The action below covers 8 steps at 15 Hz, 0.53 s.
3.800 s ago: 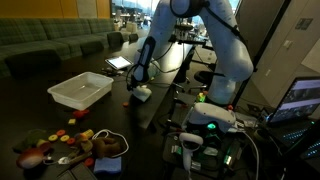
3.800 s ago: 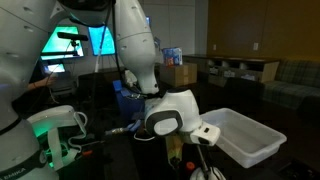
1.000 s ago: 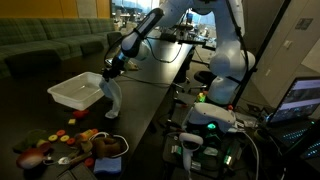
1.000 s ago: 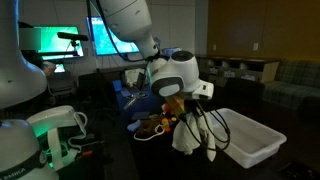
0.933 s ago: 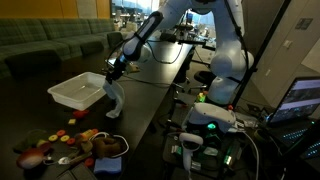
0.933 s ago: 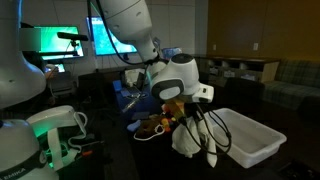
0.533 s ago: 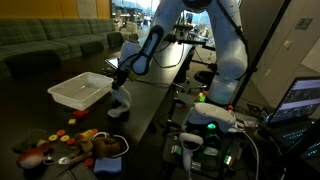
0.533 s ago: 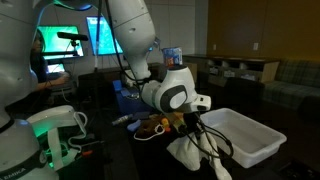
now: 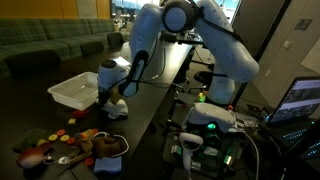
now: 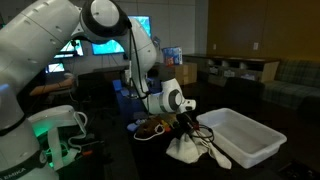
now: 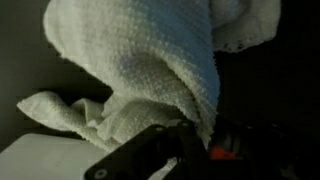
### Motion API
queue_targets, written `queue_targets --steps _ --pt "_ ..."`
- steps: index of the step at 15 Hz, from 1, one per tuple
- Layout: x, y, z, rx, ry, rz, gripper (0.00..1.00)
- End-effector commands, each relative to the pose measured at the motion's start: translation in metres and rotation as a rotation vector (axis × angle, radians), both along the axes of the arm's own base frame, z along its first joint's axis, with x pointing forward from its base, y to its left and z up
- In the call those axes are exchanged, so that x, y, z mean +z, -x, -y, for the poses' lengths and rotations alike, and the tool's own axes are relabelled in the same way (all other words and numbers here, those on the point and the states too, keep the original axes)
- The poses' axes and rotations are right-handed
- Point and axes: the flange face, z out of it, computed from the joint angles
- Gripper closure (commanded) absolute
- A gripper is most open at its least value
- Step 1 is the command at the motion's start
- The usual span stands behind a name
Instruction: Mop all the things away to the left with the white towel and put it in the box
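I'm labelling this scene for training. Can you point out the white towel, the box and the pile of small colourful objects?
white towel [image 10: 183, 150]: exterior view, bunched lower folds.
box [image 9: 58, 98]: exterior view, near rim.
small colourful objects [image 9: 52, 138]: exterior view, pile's middle.

Both exterior views are dim. The table [image 9: 142, 108] looks almost black. Glowing screens [image 10: 72, 47] at 10 o'clock give blue-green light, and a laptop screen [image 9: 305, 98] shines at 3 o'clock. The wrist view is fairly sharp. The white towel [image 11: 150, 60] looks bright and fuzzy there, with dark shadow at 3 o'clock.
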Motion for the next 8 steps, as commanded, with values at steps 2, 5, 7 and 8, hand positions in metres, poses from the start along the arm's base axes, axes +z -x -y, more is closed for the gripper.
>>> queue_targets --steps 2,5,7,8 --pt "-0.034 -0.014 -0.057 0.023 0.020 0.004 0.94" --pt "-0.037 -0.018 -0.085 0.040 0.006 0.012 0.94" --pt "-0.031 -0.025 -0.102 0.061 -0.003 0.044 0.94" --pt "-0.029 -0.029 -0.110 0.072 -0.005 0.061 0.94"
